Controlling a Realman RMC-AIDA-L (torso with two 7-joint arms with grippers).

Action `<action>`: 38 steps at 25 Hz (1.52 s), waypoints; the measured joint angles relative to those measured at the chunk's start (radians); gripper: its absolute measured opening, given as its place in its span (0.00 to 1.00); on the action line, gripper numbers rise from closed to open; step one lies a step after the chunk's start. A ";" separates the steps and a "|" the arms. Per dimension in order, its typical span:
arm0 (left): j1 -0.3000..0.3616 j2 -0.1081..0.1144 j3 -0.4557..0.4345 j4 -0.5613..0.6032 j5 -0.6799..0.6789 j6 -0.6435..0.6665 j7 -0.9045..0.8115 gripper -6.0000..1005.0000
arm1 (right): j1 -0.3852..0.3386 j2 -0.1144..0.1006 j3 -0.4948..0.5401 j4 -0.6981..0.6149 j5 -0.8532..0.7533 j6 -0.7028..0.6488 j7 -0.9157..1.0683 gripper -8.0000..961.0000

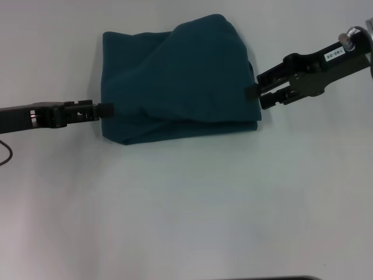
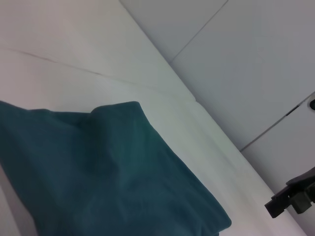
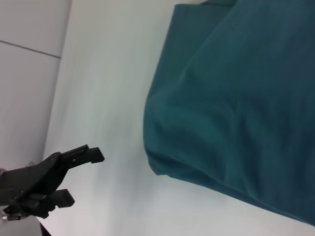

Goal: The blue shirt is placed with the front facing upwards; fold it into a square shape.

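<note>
Two black arms are seen in the head view. The left gripper (image 1: 107, 110) is made of matte black blocky parts, with a small pale marking set into the wrist section behind it. A thin black cable (image 1: 6, 153) is looped beneath that arm. The right gripper (image 1: 256, 95) is formed of two black fingers with squared tips, mounted on an angular black bracket. A small white label (image 1: 333, 55) with dark print is fixed to the bracket, and a silver round fitting (image 1: 351, 35) is attached behind it.
</note>
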 joint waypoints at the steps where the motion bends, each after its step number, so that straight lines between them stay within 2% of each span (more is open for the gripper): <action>1: 0.000 -0.001 -0.001 0.000 0.001 -0.001 -0.002 0.91 | -0.003 -0.004 -0.001 0.000 -0.002 -0.001 0.005 0.61; 7: -0.005 -0.003 -0.006 -0.002 0.000 -0.005 -0.014 0.90 | -0.017 -0.021 0.004 0.001 -0.082 0.010 0.040 0.61; 13: -0.014 -0.003 -0.006 -0.002 -0.003 -0.017 -0.019 0.89 | -0.022 -0.012 -0.004 0.004 -0.089 0.061 0.036 0.61; 15: -0.018 -0.009 0.011 -0.001 0.002 -0.042 -0.004 0.89 | -0.020 -0.011 -0.006 0.004 -0.089 0.067 0.036 0.62; 17: -0.016 -0.022 0.036 -0.001 0.003 -0.075 0.057 0.88 | -0.017 -0.011 -0.006 0.004 -0.089 0.069 0.036 0.62; 20: -0.008 -0.058 0.063 0.001 0.005 -0.128 0.222 0.88 | -0.018 -0.011 0.000 0.004 -0.089 0.070 0.036 0.62; 22: -0.006 -0.068 0.070 0.015 0.007 -0.150 0.295 0.88 | -0.020 -0.013 0.001 0.005 -0.089 0.071 0.037 0.62; 29: -0.004 -0.067 0.077 0.071 0.005 -0.220 0.383 0.86 | -0.027 -0.017 0.003 0.009 -0.089 0.073 0.039 0.62; 38: 0.005 -0.071 0.066 0.123 -0.042 -0.309 0.579 0.85 | -0.032 -0.022 0.003 0.017 -0.089 0.077 0.041 0.63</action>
